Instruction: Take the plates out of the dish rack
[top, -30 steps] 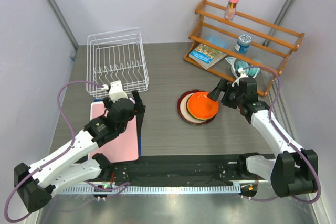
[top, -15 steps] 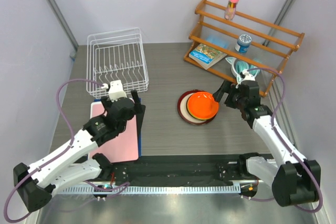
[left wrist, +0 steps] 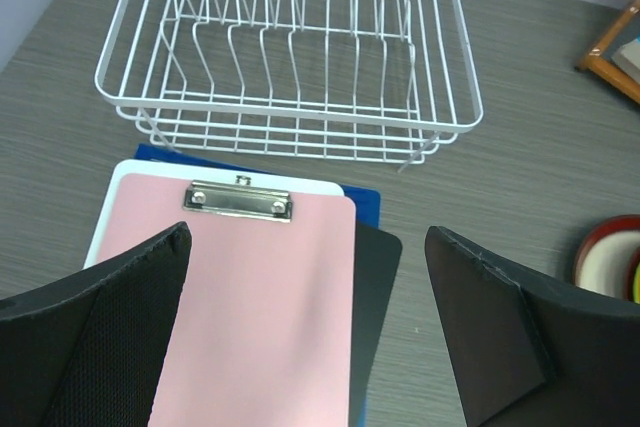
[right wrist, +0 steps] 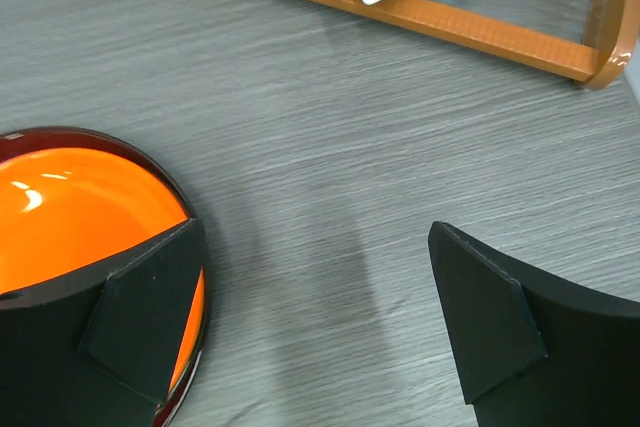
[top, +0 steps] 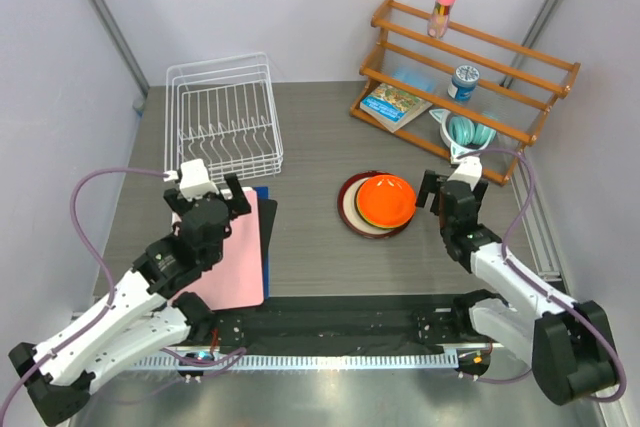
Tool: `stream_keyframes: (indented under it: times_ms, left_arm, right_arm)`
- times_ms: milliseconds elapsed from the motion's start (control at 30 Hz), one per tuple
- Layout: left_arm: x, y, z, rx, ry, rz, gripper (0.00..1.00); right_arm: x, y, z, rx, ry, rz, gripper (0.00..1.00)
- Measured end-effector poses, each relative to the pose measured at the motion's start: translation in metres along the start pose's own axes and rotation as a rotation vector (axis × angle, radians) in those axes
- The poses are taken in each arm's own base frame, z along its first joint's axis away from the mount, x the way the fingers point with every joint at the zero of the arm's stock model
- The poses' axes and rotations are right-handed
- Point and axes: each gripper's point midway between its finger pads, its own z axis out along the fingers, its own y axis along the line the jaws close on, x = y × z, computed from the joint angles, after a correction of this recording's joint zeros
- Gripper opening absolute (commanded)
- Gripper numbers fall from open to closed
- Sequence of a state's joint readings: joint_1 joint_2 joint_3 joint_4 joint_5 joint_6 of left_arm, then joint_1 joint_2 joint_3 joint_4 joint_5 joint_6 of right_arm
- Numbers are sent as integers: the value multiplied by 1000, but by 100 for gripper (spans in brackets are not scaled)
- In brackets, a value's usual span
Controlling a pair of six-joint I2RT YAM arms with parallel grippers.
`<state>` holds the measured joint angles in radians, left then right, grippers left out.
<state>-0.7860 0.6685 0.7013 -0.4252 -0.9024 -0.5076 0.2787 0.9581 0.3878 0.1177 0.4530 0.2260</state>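
Observation:
The white wire dish rack [top: 225, 117] [left wrist: 290, 47] stands at the back left with no plates between its prongs. The plates [top: 378, 203] lie stacked flat on the table at centre right, the orange one [right wrist: 70, 207] on top and a dark maroon rim [left wrist: 610, 257] showing below. My left gripper [top: 208, 199] [left wrist: 305, 237] hovers open over the pink clipboard, just in front of the rack. To the right of the stack my right gripper [top: 452, 192] [right wrist: 315, 230] is open over bare table, its left finger overlapping the stack's edge in the wrist view. Neither holds anything.
A pink clipboard [top: 225, 252] [left wrist: 250, 307] lies on blue and black sheets in front of the rack. At the back right stands a wooden slatted shelf [top: 470, 67] [right wrist: 400, 12] holding a book, a can, a bottle and a teal and white object [top: 462, 130].
Both arms have moved apart. The right gripper left the orange plate, moving right. The left gripper shifted left over the clipboard.

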Motion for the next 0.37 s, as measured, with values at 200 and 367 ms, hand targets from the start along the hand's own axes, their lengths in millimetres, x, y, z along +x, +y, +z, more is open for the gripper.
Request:
stream_keyframes:
  times_ms: [200, 367]
  left_arm:
    - [14, 7, 5, -19, -13, 58, 99]
    - [11, 9, 5, -21, -30, 67, 99]
  right_arm:
    - [10, 2, 5, 70, -43, -106, 100]
    - [12, -9, 4, 115, -84, -119, 100]
